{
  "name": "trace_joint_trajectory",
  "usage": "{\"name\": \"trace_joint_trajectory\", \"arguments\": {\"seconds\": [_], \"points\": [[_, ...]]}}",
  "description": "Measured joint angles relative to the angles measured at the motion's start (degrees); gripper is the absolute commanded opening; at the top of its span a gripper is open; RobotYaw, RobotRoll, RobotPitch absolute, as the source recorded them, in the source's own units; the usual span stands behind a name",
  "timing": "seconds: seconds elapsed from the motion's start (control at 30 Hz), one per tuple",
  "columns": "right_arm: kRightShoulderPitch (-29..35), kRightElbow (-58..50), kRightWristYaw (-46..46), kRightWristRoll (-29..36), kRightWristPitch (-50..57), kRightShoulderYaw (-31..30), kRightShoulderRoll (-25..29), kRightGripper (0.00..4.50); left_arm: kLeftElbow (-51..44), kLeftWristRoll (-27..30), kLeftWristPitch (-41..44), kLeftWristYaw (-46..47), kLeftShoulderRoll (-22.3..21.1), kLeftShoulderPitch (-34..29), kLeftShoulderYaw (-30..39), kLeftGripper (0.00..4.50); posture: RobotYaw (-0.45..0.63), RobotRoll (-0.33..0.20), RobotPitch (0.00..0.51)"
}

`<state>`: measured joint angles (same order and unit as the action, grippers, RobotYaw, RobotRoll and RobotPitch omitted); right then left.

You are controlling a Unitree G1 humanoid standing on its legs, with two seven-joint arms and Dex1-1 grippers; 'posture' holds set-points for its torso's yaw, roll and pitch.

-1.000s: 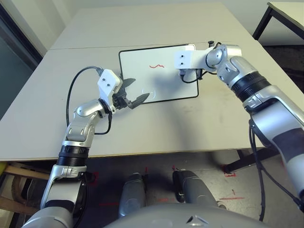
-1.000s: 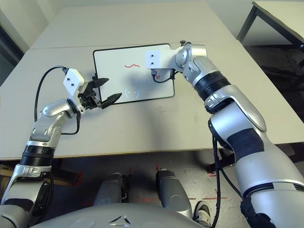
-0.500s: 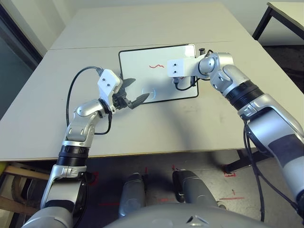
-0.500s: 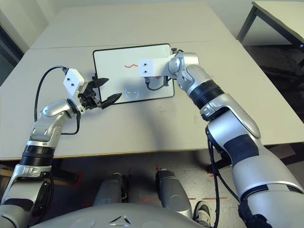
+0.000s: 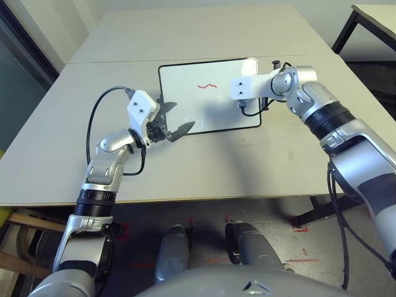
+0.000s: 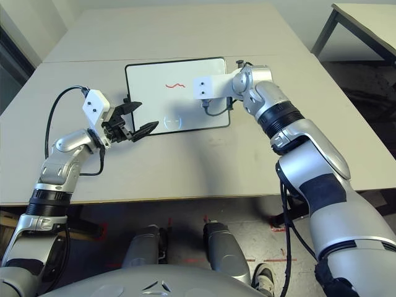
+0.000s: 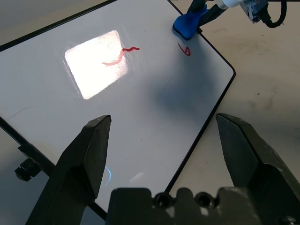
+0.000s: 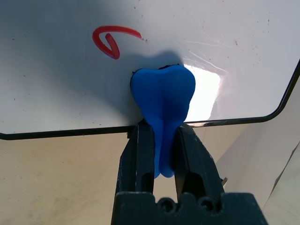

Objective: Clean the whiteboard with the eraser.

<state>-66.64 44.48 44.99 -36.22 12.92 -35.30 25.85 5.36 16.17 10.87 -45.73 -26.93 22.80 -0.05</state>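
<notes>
The right gripper (image 8: 161, 140) clamps the waist of the small bright blue bone-shaped eraser (image 8: 163, 101), a light, firm block. Its head presses the slick white dark-framed whiteboard (image 5: 192, 93); a red loop (image 8: 111, 40) lies at eleven o'clock. The left gripper (image 7: 171, 140) gapes, empty.

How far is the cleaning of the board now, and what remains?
Done: the right hand has gripped the eraser and set it on the board near the middle of its right edge. In hand: wiping there, beside a small red loop. Left: that loop and the red squiggle. The left hand hangs open above the board's edge.
</notes>
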Motion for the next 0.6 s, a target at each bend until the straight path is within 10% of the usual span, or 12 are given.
{"name": "trace_joint_trajectory", "arguments": {"seconds": [0.6], "points": [[3.8,-8.4,2.6,-2.7,2.6,0.0,-2.1,0.39,-0.1,0.0,0.8,0.0,0.1,0.0,0.0,4.50,-0.13,0.000,0.088]]}}
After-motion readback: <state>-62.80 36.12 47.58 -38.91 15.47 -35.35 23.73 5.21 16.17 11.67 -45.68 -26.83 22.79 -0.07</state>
